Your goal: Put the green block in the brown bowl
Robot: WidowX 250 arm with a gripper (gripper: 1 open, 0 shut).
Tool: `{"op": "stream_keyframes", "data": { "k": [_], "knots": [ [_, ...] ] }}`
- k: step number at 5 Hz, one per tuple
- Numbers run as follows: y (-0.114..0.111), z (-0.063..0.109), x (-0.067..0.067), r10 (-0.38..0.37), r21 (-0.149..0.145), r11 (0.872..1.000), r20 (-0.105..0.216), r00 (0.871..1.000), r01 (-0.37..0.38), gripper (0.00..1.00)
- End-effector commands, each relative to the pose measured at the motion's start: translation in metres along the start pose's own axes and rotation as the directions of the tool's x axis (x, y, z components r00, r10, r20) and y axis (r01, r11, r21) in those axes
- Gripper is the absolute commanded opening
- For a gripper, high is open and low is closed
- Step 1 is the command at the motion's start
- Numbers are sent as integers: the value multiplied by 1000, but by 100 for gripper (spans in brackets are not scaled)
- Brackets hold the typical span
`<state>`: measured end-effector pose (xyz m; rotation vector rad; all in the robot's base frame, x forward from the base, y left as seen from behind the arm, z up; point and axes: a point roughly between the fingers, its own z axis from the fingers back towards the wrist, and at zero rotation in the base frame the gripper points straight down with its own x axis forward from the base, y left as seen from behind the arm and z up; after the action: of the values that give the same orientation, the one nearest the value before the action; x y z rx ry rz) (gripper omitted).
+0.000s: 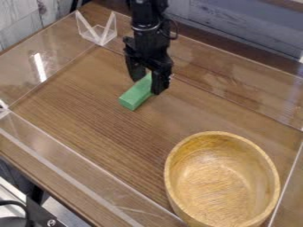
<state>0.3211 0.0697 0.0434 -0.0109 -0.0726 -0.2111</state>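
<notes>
On table: one green block, one brown bowl

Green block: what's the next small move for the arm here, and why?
Probably close the end effector on the green block. Its fingers stand open, straddling the block's far end, pointing down at it, and the block lies flat on the table, well away from the brown bowl, which holds nothing.

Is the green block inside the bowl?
No, the green block lies on the wooden table, apart from the empty brown bowl.
</notes>
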Motion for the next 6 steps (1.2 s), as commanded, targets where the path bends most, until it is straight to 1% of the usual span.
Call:
{"op": "stream_keyframes", "data": {
  "k": [1,4,5,6],
  "knots": [
    [11,9,7,0,29,1000,46,999,-1,100],
    [13,-7,4,-34,26,999,23,999,33,100],
    [13,-8,4,-42,25,999,22,999,42,0],
    [14,-5,6,-50,29,998,16,999,49,0]
  ]
}}
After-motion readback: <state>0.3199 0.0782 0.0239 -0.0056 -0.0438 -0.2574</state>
